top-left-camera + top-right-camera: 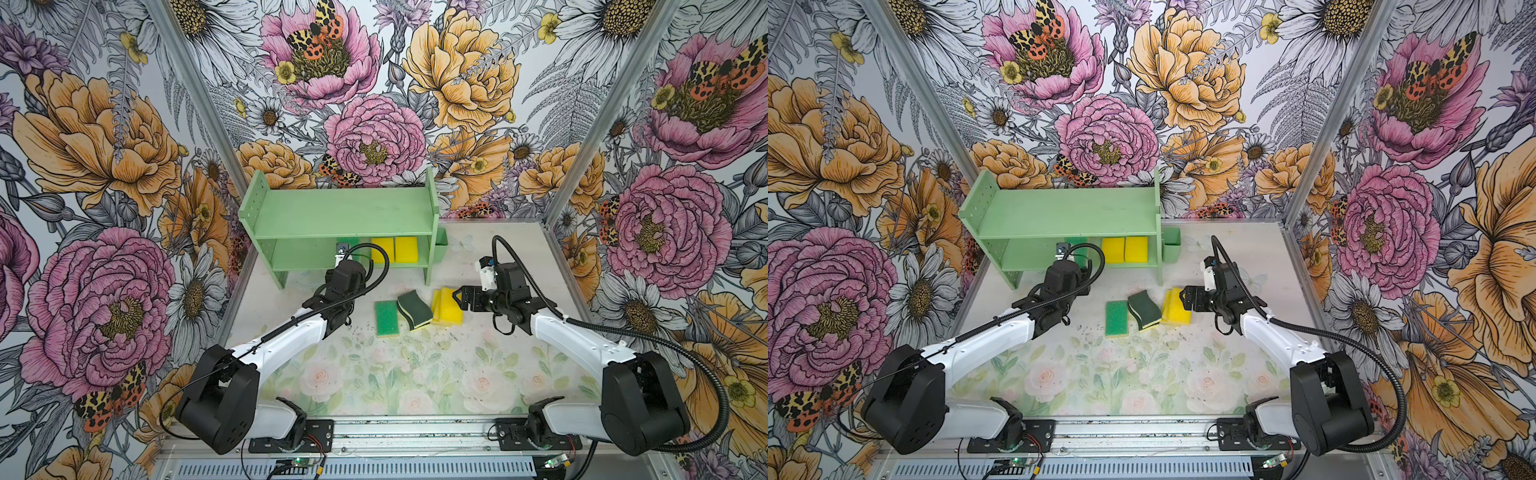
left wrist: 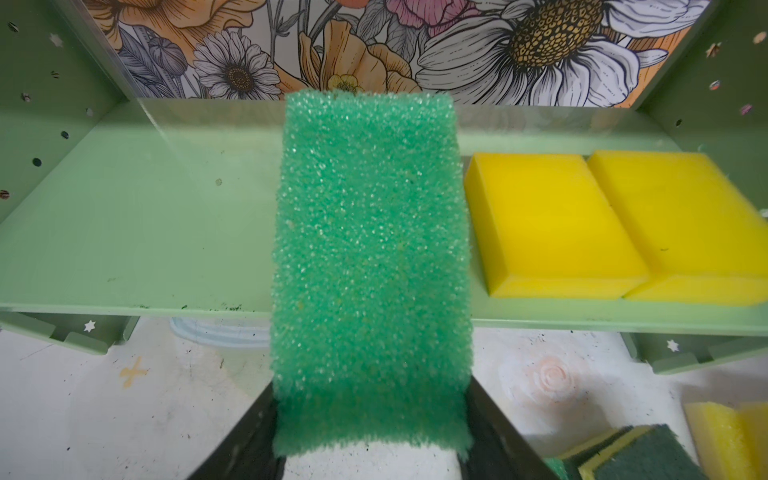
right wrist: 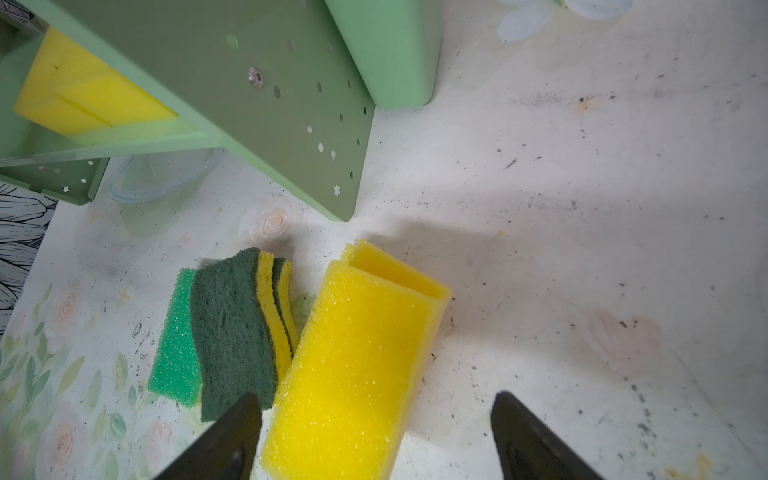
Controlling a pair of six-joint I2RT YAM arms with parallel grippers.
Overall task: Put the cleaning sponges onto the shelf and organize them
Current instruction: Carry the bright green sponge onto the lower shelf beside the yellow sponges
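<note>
The left gripper point(image 2: 372, 382) is closed on the near end of a bright green, coarse-pored rectangular foam sponge point(image 2: 370, 257). The sponge reaches out over the lower board of the pale mint-green wooden two-tier shelf point(image 1: 340, 212), which stands left of centre in both top views, towards the back of the table. Whether the sponge already rests on the board cannot be told. Just right of it on that lower tier, two plain yellow rectangular foam sponges point(image 1: 382, 249) point(image 1: 406, 249) lie flat, side by side and touching. The upper tier is bare, and a small green cup point(image 1: 440, 245) hangs on the shelf's right side panel. Below the shelf, on the white rose-printed tabletop point(image 1: 415, 374), the other sponges lie in a close row. At the left is a second bright-green-topped sponge point(image 1: 386, 318). Overlapping its right edge is a pair of wavy-edged dark-green-topped, yellow-based sponges point(image 1: 413, 309), one leaning on the other. At the right are two more plain yellow sponges point(image 1: 449, 311), one partly over the other. The right gripper point(image 3: 376, 397) hangs just right of this yellow pair with its jaws spread wide, gripping nothing, and the upper yellow sponge point(image 3: 357, 365) lies below the gap between them.
</note>
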